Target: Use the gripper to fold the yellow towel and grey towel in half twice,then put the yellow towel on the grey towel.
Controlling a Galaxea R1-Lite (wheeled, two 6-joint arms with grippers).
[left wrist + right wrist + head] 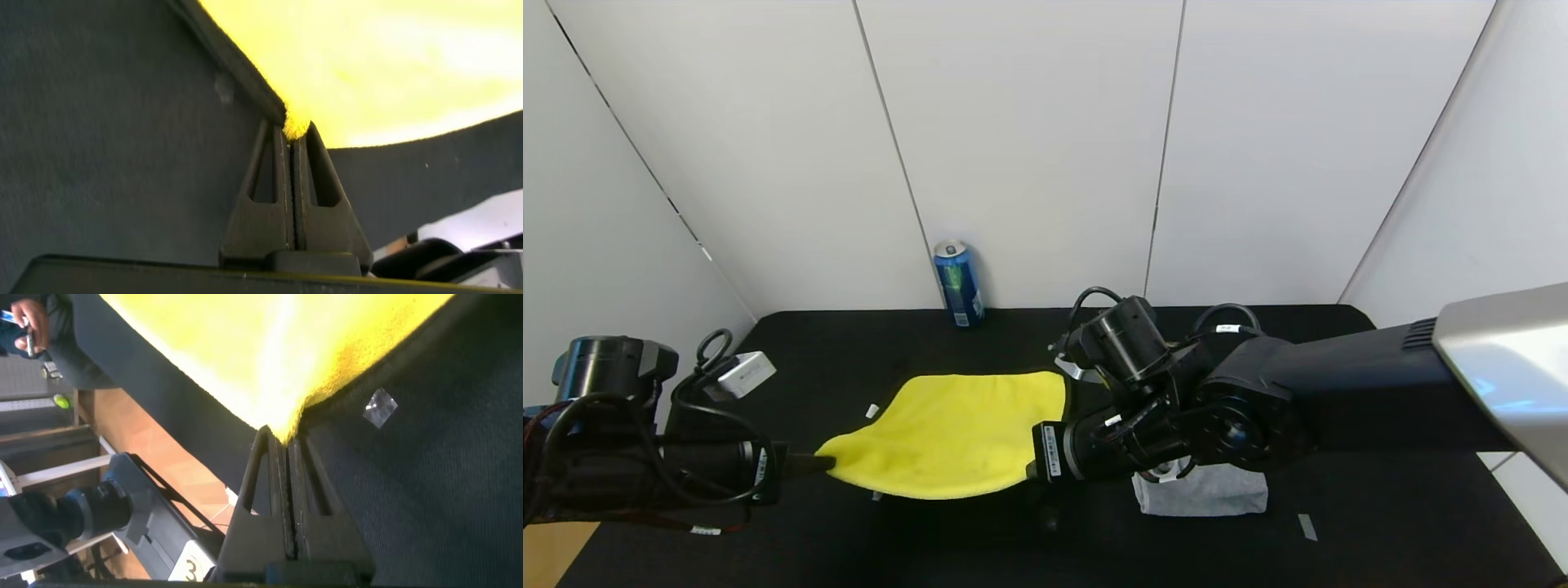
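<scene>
White wall panels close in a black tabletop (1380, 523) with a blue can (958, 283) at its back edge. Across the middle, the yellow towel (956, 433) hangs stretched between two grippers: the left gripper (292, 135) is clamped tight on its left corner, the right gripper (282, 445) likewise pinched on its right corner. Toward the front edge, under the right arm, the grey towel (1217, 492) lies folded

Left claw (292, 135) pinching yellow towel (368, 65) corner, above black table (98, 147)
</scene>
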